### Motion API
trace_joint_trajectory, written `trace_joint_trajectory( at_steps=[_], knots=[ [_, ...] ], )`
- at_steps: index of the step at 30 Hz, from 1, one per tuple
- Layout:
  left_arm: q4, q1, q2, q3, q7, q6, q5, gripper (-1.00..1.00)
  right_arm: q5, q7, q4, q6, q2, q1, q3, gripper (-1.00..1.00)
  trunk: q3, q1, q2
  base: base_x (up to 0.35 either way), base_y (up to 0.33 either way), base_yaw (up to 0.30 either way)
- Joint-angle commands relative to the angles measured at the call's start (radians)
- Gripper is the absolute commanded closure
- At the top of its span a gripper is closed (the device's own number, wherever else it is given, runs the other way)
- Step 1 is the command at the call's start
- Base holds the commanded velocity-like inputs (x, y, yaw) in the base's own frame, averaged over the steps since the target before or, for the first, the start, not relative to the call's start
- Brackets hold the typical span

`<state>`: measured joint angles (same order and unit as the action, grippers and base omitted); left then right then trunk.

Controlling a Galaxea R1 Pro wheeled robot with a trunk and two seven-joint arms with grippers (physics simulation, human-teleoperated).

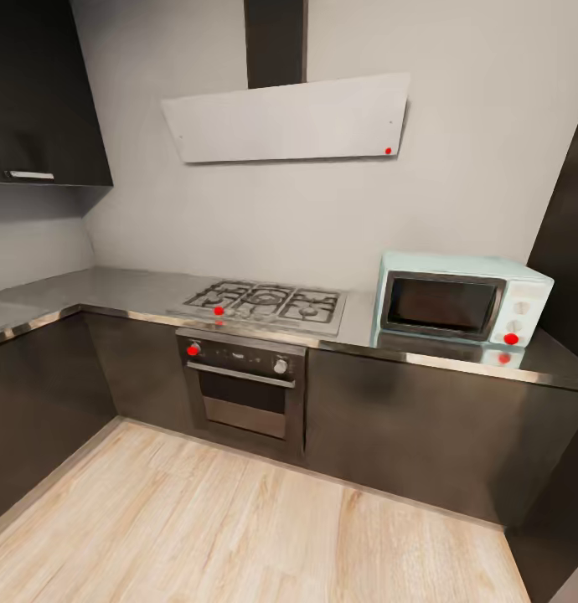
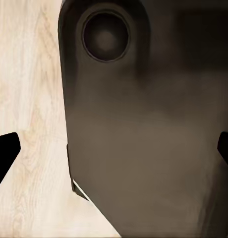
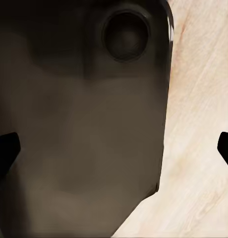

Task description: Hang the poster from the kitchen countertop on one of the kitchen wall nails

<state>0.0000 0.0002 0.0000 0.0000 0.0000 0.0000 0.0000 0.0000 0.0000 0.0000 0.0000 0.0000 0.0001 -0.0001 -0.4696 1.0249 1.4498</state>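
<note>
The poster is out of view. The grey kitchen countertop [image 1: 130, 289] with its shiny edge strip runs along the back wall and turns a corner at the left, over dark base cabinets [image 1: 406, 427]. In the left wrist view my left gripper [image 2: 114, 153] is open, its dark fingertips [image 2: 5, 151] far apart with nothing between them. It hangs over the robot's dark base and the wooden floor. My right gripper [image 3: 114, 153] is open too, its fingertips [image 3: 5, 148] wide apart above the same dark base and floor.
A gas hob [image 1: 264, 303] sits in the worktop above a built-in oven [image 1: 243, 381]. A pale blue microwave [image 1: 461, 300] stands at the right. A slanted white hood [image 1: 289, 117] hangs on the wall. Light wooden floor [image 1: 239, 536] lies before the cabinets.
</note>
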Motion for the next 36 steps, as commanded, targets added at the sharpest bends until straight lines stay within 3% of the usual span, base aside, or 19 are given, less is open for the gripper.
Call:
trace_joint_trajectory(
  at_steps=[1,7,23,30,31,36],
  knots=[
    [-0.006,0.006,-0.006,-0.006,-0.006,-0.006,-0.006,-1.0,0.005,0.0,-0.006,-0.006,-0.004,-0.006,0.002,-1.0,0.0,0.0,0.0,0.0,0.0,0.0],
    [-0.039,0.028,-0.039,-0.014,-0.005,-0.012,-0.006,-1.0,0.005,0.0,-0.013,-0.015,-0.004,-0.031,0.001,-1.0,0.0,0.0,0.0,0.0,0.0,0.0],
    [-0.048,0.025,-0.038,-0.014,-0.003,-0.011,-0.005,-1.0,0.004,0.0,-0.011,-0.012,-0.005,-0.029,0.0,-1.0,0.0,0.0,0.0,0.0,0.0,0.0],
    [-0.087,0.037,-0.014,0.0,0.001,-0.017,-0.002,-1.0,-0.002,0.0,-0.051,-0.051,-0.045,-0.069,-0.003,-1.0,0.0,0.0,0.0,0.0,0.0,0.0],
    [-0.249,0.038,-0.003,0.0,0.001,-0.018,-0.002,-1.0,-0.002,0.0,-0.192,-0.052,-0.06,-0.119,-0.003,-1.0,0.0,0.0,0.0,0.0,0.0,0.0],
    [-0.359,0.039,0.02,0.001,0.003,-0.018,-0.005,-1.0,-0.002,0.001,-0.283,-0.055,-0.087,-0.129,-0.005,-1.0,0.0,0.0,0.0,0.0,0.0,0.0]
  ],
)
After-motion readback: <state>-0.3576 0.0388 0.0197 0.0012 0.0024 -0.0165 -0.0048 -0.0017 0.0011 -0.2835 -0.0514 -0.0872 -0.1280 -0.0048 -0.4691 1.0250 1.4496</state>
